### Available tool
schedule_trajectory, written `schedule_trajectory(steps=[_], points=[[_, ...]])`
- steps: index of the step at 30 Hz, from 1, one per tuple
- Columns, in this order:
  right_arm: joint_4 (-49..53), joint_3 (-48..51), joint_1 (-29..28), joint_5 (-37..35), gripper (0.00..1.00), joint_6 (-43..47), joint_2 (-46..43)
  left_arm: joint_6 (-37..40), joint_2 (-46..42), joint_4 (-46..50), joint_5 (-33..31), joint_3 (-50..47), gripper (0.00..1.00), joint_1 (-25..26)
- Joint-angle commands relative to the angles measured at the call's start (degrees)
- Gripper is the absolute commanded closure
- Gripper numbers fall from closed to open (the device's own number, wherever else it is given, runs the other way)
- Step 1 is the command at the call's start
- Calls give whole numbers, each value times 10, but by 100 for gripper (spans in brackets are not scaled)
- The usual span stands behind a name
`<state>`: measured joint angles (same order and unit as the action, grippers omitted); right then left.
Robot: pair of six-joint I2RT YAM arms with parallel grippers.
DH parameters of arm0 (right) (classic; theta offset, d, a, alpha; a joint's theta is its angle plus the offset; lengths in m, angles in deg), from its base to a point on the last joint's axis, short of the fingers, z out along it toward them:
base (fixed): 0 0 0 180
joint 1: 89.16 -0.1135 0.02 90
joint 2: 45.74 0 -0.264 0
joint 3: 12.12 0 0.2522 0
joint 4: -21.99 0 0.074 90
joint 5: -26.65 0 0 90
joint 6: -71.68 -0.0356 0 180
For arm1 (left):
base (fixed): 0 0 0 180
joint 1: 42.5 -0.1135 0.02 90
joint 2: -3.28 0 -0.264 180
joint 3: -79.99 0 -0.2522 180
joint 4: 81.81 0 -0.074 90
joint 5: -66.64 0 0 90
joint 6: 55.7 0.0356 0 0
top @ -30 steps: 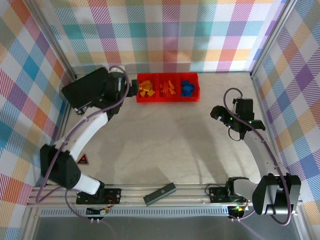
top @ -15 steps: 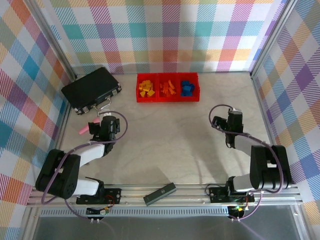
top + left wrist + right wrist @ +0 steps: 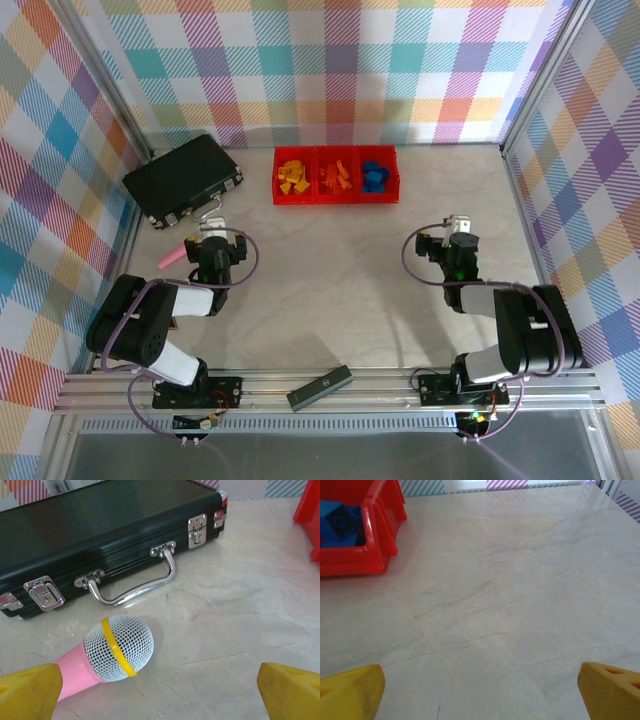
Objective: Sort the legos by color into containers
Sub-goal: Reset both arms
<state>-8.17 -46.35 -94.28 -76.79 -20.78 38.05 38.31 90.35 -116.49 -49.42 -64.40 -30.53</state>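
The left arm has pulled back from the far side. Left gripper (image 3: 212,242) and right gripper (image 3: 453,238) have jaws apart, empty. Legos (image 3: 335,176) sit in the bins (image 3: 336,200) at 12 o'clock. Risk: a left swing could knock the mic (image 3: 118,646) at 9 o'clock.

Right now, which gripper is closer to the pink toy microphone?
Left. The left gripper hangs just beside the microphone, near the black case; the right gripper is far across the table.

The black case (image 3: 100,525) has a finely ribbed, matt skin, with bright chromed metal latches (image 3: 45,596) and handle (image 3: 140,591). The toy microphone (image 3: 117,647) pairs silvery wire mesh with smooth pink plastic. The red containers (image 3: 372,540) look like glossy plastic. The table (image 3: 495,605) is smooth, faintly shiny and stone-veined.
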Motion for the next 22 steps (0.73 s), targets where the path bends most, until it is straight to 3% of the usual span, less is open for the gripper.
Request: schedule_trajectory(steps=[1, 2, 3, 4, 5, 7, 14, 18, 22], points=[[-88, 2, 10, 24, 1, 16, 29, -18, 0, -28, 41, -5, 0, -23], [-125, 0, 13, 23, 1, 18, 56, -25, 5, -28, 62, -6, 0, -34], [-61, -21, 17, 29, 1, 9, 44, -28, 30, -65, 76, -10, 0, -43], [-44, -26, 37, 69, 1, 0, 40, -25, 49, -75, 65, -6, 0, -45], [-63, -21, 42, 78, 1, 0, 46, -35, 29, -14, 69, 7, 0, -45], [-51, -22, 41, 76, 1, 0, 40, -34, 40, -51, 71, 1, 0, -50], [-51, -21, 41, 79, 1, 2, 39, -38, 33, -31, 73, 6, 0, -50], [-28, -35, 45, 137, 1, 18, 42, -38, 34, -34, 73, 5, 0, -50], [-46, -23, 45, 106, 1, 8, 37, -38, 34, -34, 73, 5, 0, -50]])
